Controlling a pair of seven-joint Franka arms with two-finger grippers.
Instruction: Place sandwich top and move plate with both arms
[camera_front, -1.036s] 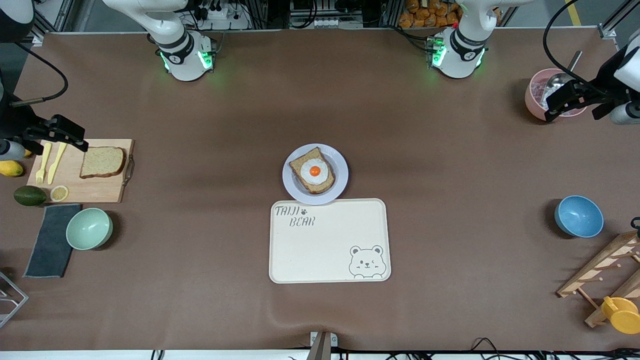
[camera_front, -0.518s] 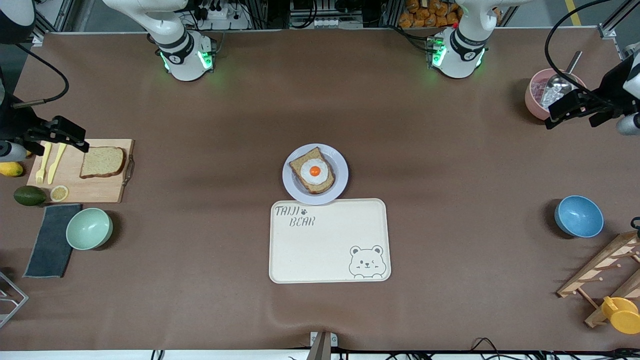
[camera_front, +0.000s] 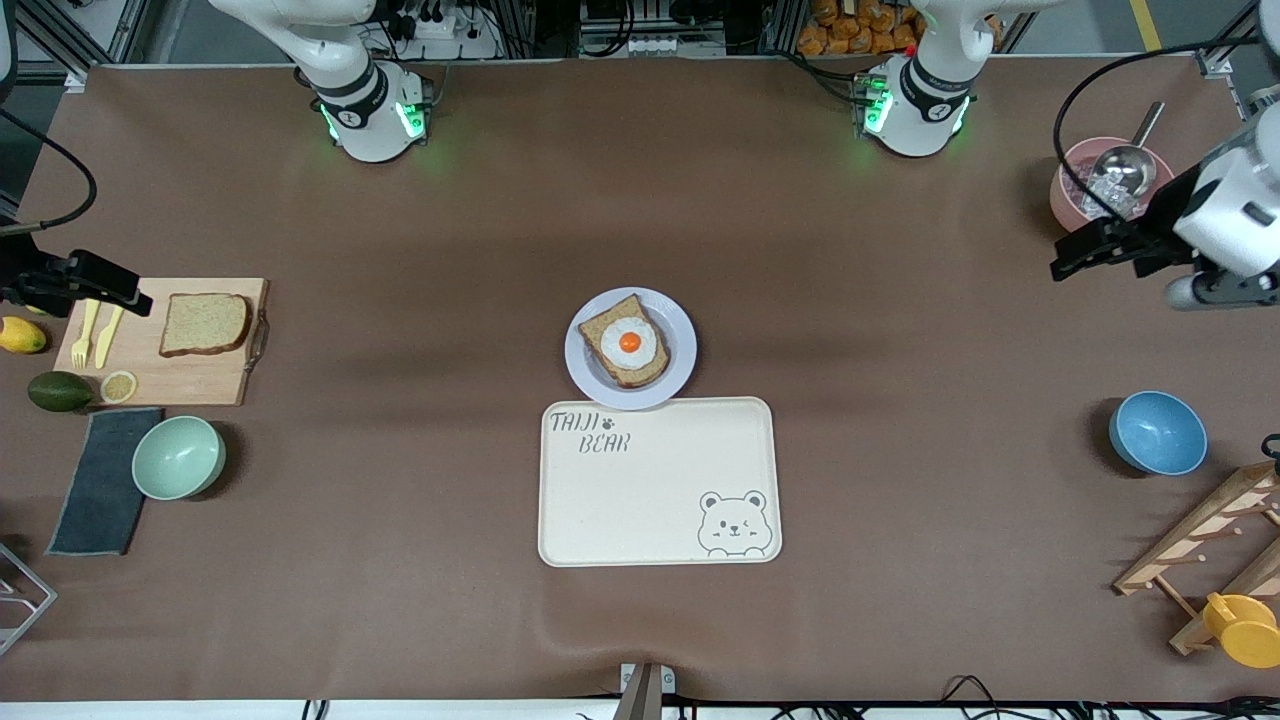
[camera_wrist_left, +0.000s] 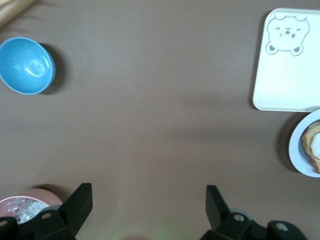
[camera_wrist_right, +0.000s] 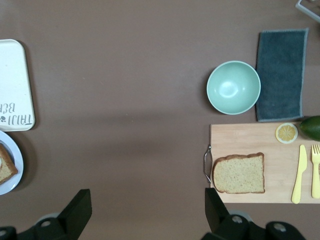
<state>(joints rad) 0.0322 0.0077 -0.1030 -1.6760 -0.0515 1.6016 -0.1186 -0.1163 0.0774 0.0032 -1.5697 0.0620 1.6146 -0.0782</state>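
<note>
**Two empty grippers high over a sandwich not yet topped**

Nearest the front camera lies a rectangular cream tray with a bear drawing (camera_front: 659, 482), bare, most likely the place meant to receive the plate. Touching the tray's edge, just farther from the camera, is the small round pale lavender-white plate (camera_front: 678, 378), carrying a bread slice topped with a fried egg (camera_front: 627, 342); this open face awaits its lid.

Toward the right arm's end of the table sit a mint green bowl (camera_front: 178, 457) beside a dark grey cloth (camera_front: 101, 480), and a little farther a wooden cutting board (camera_front: 190, 372). On the board lies the sandwich top, a plain square slice of light-brown wholemeal bread (camera_front: 204, 323), untouched, with a pale yellow knife and fork (camera_front: 98, 334) and a lemon slice (camera_front: 118, 386) alongside. The right gripper (camera_front: 105, 285) hangs over the cutlery end of the board, fingers spread and holding nothing, probably staged to reach for the slice.

Toward the left arm's end stand a blue bowl (camera_front: 1156, 432) and, farther off, a pink bowl with a metal scoop (camera_front: 1105, 185). The left gripper (camera_front: 1085, 247) is over bare table beside the pink bowl, fingers likewise spread and empty.

Both arms are cut off by the front view's edges. The wrist views show only part of the plate, and the pink bowl's contents are hard to make out.
</note>
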